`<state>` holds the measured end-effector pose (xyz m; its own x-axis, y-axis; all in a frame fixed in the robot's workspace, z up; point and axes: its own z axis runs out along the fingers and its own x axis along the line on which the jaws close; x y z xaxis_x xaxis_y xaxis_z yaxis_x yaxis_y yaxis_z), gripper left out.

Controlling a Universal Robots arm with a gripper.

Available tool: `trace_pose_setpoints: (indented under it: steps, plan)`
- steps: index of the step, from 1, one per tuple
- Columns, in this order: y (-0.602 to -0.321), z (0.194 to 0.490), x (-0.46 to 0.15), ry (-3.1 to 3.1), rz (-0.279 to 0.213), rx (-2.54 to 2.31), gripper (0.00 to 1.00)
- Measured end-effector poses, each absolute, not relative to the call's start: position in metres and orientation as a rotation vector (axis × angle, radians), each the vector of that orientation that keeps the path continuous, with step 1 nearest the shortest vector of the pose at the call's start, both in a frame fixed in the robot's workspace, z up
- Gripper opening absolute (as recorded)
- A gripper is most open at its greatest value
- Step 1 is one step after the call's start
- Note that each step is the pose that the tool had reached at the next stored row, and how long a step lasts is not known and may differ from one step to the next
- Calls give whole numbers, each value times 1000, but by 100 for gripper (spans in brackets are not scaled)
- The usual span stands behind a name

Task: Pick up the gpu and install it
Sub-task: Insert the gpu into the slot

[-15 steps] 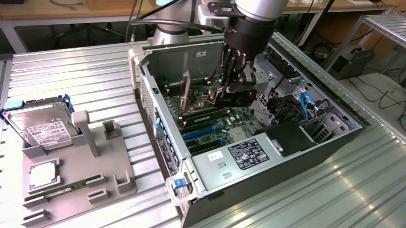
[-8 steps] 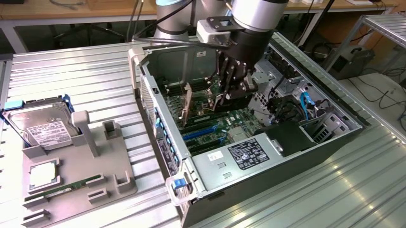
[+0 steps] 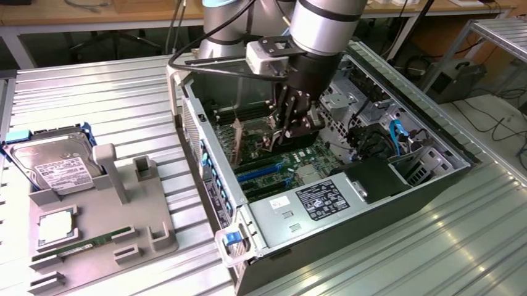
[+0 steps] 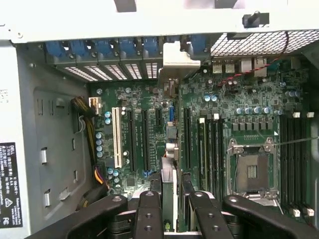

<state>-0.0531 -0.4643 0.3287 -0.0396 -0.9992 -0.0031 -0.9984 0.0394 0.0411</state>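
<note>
At the exterior view's left, a hard drive [image 3: 51, 161] and a memory stick [image 3: 86, 241] sit on a grey holder [image 3: 152, 237]. To their right, inside the open computer case [image 3: 428, 191], the gripper [image 3: 288, 137] pinches the card [image 4: 169, 164] edge-on over the motherboard [image 4: 144, 107] slots, its bracket [image 4: 180, 62] at the rear wall.

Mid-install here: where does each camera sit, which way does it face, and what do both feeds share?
Exterior view: off the arm, above, looking down at the open grey computer case; the silver-and-black arm and gripper reach inside.
Wrist view: on the wrist, facing the green motherboard; black fingers straddle the thin black gpu.
Shared: the motherboard, gripper, card.
</note>
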Motion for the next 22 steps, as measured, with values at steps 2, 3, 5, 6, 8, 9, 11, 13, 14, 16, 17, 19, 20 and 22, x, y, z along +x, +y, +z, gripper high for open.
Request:
trace_pose_setpoints:
  steps: [2, 3, 5, 6, 8, 9, 11, 13, 14, 16, 17, 19, 20, 22]
  plan:
    - [-464, 324, -55, -2239, -49, 2166, 26]
    - [-463, 322, -56, -2237, -48, 2169, 26]
    - [-463, 318, -58, -2233, -48, 2173, 26]
    - [-462, 316, -59, -2231, -47, 2176, 26]
    - [-461, 313, -61, -2228, -46, 2180, 26]
    - [-460, 311, -62, -2226, -45, 2182, 26]
    - [-459, 307, -63, -2224, -44, 2186, 26]
    - [-458, 301, -67, -2223, -42, 2189, 26]
    - [-457, 300, -68, -2223, -41, 2189, 26]
    - [-457, 297, -71, -2223, -40, 2190, 26]
    - [-456, 296, -72, -2223, -40, 2190, 26]
    - [-457, 296, -72, -2222, -40, 2190, 26]
    - [-457, 295, -72, -2222, -40, 2191, 26]
    - [-458, 294, -72, -2222, -40, 2191, 26]
